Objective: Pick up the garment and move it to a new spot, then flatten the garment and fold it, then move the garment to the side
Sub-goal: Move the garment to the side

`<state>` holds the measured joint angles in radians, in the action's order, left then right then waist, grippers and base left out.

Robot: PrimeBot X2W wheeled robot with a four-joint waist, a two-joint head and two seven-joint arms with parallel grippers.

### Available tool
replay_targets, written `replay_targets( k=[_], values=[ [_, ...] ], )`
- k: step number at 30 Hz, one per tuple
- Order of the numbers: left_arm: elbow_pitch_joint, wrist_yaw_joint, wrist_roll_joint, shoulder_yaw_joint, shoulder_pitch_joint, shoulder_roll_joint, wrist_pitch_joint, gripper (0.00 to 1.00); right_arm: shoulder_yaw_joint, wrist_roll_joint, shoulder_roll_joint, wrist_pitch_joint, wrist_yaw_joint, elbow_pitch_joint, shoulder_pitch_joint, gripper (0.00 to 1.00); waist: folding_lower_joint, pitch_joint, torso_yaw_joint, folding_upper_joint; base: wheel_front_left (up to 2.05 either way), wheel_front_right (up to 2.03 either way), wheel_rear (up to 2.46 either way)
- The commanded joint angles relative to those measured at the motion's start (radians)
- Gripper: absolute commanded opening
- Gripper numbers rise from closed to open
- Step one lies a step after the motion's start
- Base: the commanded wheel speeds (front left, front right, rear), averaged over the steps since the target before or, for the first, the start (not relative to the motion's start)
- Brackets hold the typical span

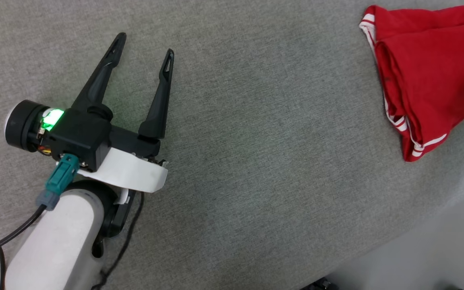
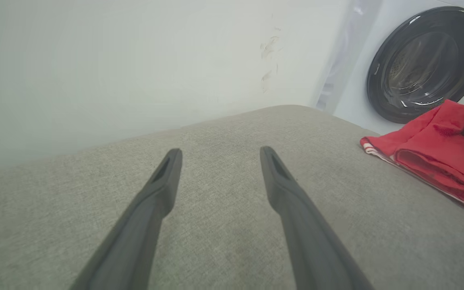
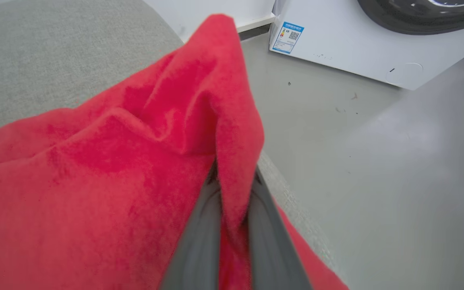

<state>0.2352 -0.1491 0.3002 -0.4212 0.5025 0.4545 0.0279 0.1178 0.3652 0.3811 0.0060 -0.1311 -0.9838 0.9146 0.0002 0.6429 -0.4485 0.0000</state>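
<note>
the bright red, soft fabric garment (image 1: 429, 68) lies bunched in loose, rounded folds at the right end of a grey, coarse-woven padded surface (image 1: 264, 169). it sits close to the surface's edge, and thin white-and-red striped trim runs along its hems. the right gripper (image 3: 235, 177), two long smooth dark fingers, is pinched nearly closed on a raised ridge of the garment. the plush red cloth peaks like a tent above the fingertips and drapes away on both sides. the left gripper (image 1: 146, 44) is over bare surface well apart from the garment, its tapered, slotted black fingers spread wide in a v with nothing between them. beyond the surface are a plain pale wall (image 2: 115, 72) and a white washing machine (image 2: 425, 64) with a round, glossy dark door. a smooth grey floor (image 3: 397, 181) lies below.
</note>
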Motion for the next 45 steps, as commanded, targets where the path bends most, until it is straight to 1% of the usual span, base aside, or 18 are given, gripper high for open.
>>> replay_targets(
  k=[1, 2, 4, 8, 12, 14, 16, 20, 24, 27, 29, 31, 37, 42, 45],
  values=[
    [-0.002, 0.003, -0.004, -0.003, 0.012, -0.003, 0.001, 1.00, 0.008, -0.014, -0.005, -0.030, 0.001, -0.023, 0.020, 0.32, -0.0002, 0.006, 0.008, 0.0000, 0.00, 0.00, 0.00],
    [-0.004, 0.001, -0.002, -0.004, 0.012, -0.005, 0.004, 1.00, 0.015, -0.023, -0.007, -0.054, 0.001, -0.043, 0.021, 1.00, -0.0002, 0.006, 0.011, 0.0000, 0.00, 0.00, 0.00],
    [-0.011, -0.004, 0.002, -0.004, 0.007, -0.009, 0.011, 1.00, 0.028, -0.035, -0.012, -0.105, 0.001, -0.076, 0.025, 1.00, -0.0002, 0.001, 0.017, 0.0000, 0.00, 0.00, 0.00],
    [-0.030, -0.008, 0.014, -0.006, -0.017, -0.019, 0.029, 1.00, 0.040, -0.067, -0.002, -0.211, 0.001, -0.110, 0.012, 1.00, -0.0002, -0.028, 0.030, 0.0000, 0.00, 0.00, 0.00],
    [-0.055, -0.008, 0.030, -0.011, -0.035, -0.039, 0.057, 1.00, 0.052, -0.053, 0.007, -0.247, 0.001, -0.102, -0.017, 1.00, -0.0002, -0.071, 0.051, 0.0000, 0.00, 0.00, 0.00],
    [-0.081, -0.008, 0.046, -0.015, -0.052, -0.058, 0.083, 1.00, 0.066, -0.034, 0.009, -0.261, 0.001, -0.084, -0.048, 1.00, -0.0002, -0.112, 0.068, 0.0000, 0.00, 0.00, 0.00],
    [-0.108, -0.012, 0.064, -0.018, -0.075, -0.081, 0.110, 1.00, 0.058, -0.024, 0.004, -0.266, 0.001, -0.055, -0.091, 1.00, -0.0002, -0.158, 0.084, 0.0000, 0.00, 0.00, 0.00],
    [-0.169, -0.017, 0.102, -0.022, -0.131, -0.123, 0.166, 1.00, 0.051, -0.008, -0.006, -0.270, 0.001, 0.036, -0.205, 1.00, -0.0002, -0.264, 0.121, 0.0000, 0.00, 0.00, 0.00],
    [-0.221, -0.025, 0.134, -0.014, -0.194, -0.155, 0.200, 1.00, 0.053, -0.007, -0.028, -0.270, 0.001, 0.166, -0.357, 1.00, -0.0002, -0.364, 0.166, 0.0000, 0.00, 0.00, 0.00],
    [-0.242, -0.035, 0.150, -0.004, -0.237, -0.167, 0.213, 1.00, 0.046, -0.007, -0.057, -0.270, 0.001, 0.260, -0.468, 1.00, -0.0002, -0.414, 0.201, 0.0000, 0.00, 0.00, 0.00],
    [-0.257, -0.034, 0.158, 0.002, -0.259, -0.170, 0.219, 1.00, 0.039, -0.007, -0.084, -0.268, 0.001, 0.321, -0.539, 1.00, -0.0002, -0.440, 0.231, 0.0000, 0.00, 0.00, 0.00],
    [-0.270, -0.042, 0.162, 0.010, -0.281, -0.172, 0.224, 1.00, 0.028, -0.007, -0.105, -0.259, 0.001, 0.384, -0.593, 1.00, -0.0002, -0.464, 0.257, 0.0000, 0.00, 0.00, 0.00],
    [-0.296, -0.044, 0.169, 0.039, -0.326, -0.162, 0.232, 1.00, -0.029, -0.026, -0.182, -0.191, 0.001, 0.572, -0.709, 1.00, -0.0002, -0.518, 0.334, 0.0000, 0.00, 0.00, 0.00],
    [-0.300, -0.032, 0.172, 0.074, -0.348, -0.143, 0.236, 1.00, -0.070, -0.071, -0.222, -0.150, 0.001, 0.716, -0.767, 1.00, -0.0002, -0.548, 0.395, 0.0000, 0.00, 0.00, 0.00],
    [-0.299, -0.019, 0.178, 0.107, -0.365, -0.122, 0.238, 1.00, -0.087, -0.096, -0.237, -0.131, 0.001, 0.796, -0.789, 1.00, -0.0002, -0.562, 0.415, 0.0000, 0.00, 0.00, 0.00]
  ],
)
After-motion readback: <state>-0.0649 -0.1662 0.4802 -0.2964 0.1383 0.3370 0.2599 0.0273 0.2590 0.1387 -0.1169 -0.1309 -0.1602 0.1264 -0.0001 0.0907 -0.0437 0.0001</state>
